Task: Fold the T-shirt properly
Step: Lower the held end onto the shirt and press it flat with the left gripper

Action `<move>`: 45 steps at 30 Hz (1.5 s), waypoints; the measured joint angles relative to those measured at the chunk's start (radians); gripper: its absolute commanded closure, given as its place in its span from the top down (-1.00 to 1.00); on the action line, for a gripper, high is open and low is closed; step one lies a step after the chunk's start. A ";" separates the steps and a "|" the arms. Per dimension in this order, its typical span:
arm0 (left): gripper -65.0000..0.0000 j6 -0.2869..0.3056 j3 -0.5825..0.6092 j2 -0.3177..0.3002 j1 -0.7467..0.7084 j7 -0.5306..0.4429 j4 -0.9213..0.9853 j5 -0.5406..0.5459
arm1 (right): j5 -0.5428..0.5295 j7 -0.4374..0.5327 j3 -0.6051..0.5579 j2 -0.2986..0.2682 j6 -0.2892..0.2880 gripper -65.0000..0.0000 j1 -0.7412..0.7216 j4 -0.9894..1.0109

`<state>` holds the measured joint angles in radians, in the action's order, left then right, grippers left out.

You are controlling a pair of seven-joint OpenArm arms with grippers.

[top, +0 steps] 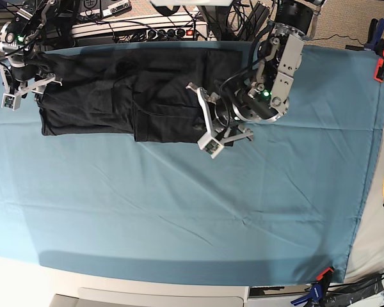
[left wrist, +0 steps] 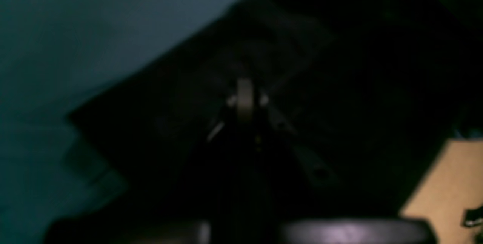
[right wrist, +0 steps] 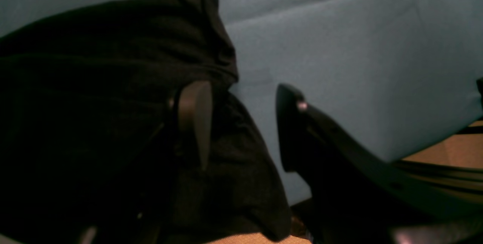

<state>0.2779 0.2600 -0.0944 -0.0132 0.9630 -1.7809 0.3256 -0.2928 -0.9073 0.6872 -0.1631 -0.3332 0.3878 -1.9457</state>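
**Our arms and grippers**

Left gripper: our arm reaches in from the far edge, wrist bent low; the jaws are shut. Right gripper: far corner, fingers spread apart.

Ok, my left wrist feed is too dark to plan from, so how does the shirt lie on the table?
Observer: The shirt lies as a long band along the far edge of the blue cloth.
Operator: Where is the other arm?
Observer: The right end effector is at one end of the band, open, straddling the fabric's edge.
Operator: And mine?
Observer: The left end effector is at the band's other end, nearer the table's middle.
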 measured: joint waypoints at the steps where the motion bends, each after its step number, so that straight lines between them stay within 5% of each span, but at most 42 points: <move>1: -1.00 0.000 0.000 0.000 0.000 0.000 0.000 -0.012 | 0.000 0.000 0.000 0.000 0.000 -0.14 0.000 0.000; 17: -1.00 -0.054 0.000 0.000 -0.020 -0.008 0.000 -0.097 | 0.000 0.007 0.000 0.000 0.000 -0.14 0.000 0.000; 24: -1.00 -0.054 0.000 0.000 -0.039 -0.004 0.000 -0.049 | 0.000 0.008 0.000 0.000 0.000 -0.14 0.000 0.000; 34: -1.00 0.026 0.000 0.008 -0.043 0.018 0.000 0.172 | 0.000 0.011 0.000 0.000 0.000 -0.14 0.000 0.000; 45: -1.00 0.057 0.000 0.008 -0.076 0.016 0.000 0.127 | 0.000 0.011 0.000 0.000 0.000 -0.14 0.000 0.000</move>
<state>0.3347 0.2600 -0.0864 -0.0891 0.9787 -1.7809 0.4530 -0.2928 -0.8963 0.6872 -0.1631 -0.3332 0.3878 -1.9457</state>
